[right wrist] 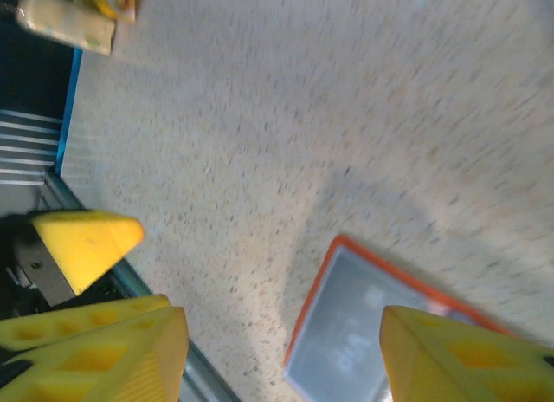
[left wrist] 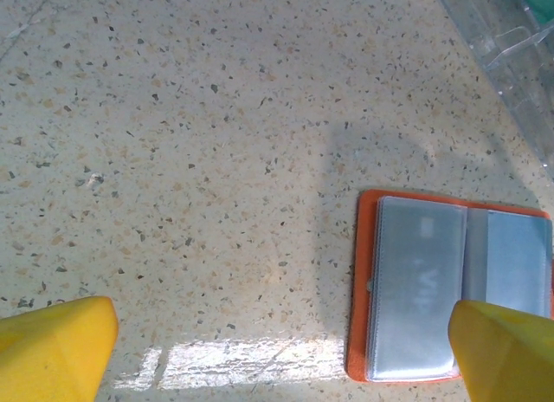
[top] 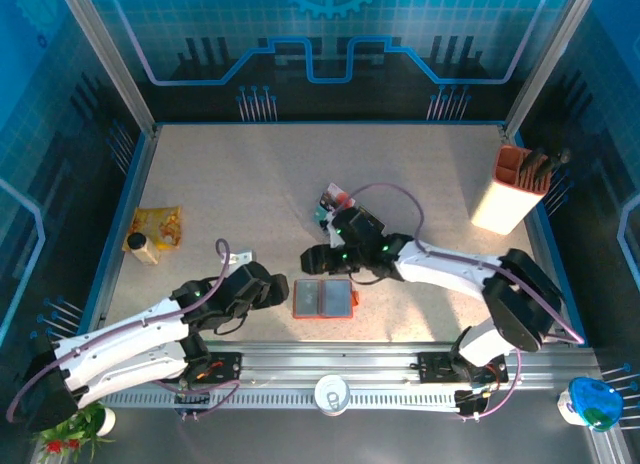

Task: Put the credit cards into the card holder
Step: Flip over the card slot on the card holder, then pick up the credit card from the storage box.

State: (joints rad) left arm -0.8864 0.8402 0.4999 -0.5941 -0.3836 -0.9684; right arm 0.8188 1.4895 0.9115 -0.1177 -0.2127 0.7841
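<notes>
card holder [top: 324, 298] lies open on table [top: 250, 184]; left pincer [left wrist: 279, 324] spread wide, empty; right pincer [right wrist: 281, 328] spread, empty.

Card holder [left wrist: 450, 289] open on speckled table [left wrist: 190, 159], left claw [left wrist: 279, 350] spread wide, clear tray [left wrist: 511, 47]

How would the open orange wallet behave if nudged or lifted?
The card holder looks thin and flat, so it is probably light and apt to slide on the smooth table. Its middle fold suggests it would flop if lifted by one edge. The glossy sleeves may be slippery.
</notes>
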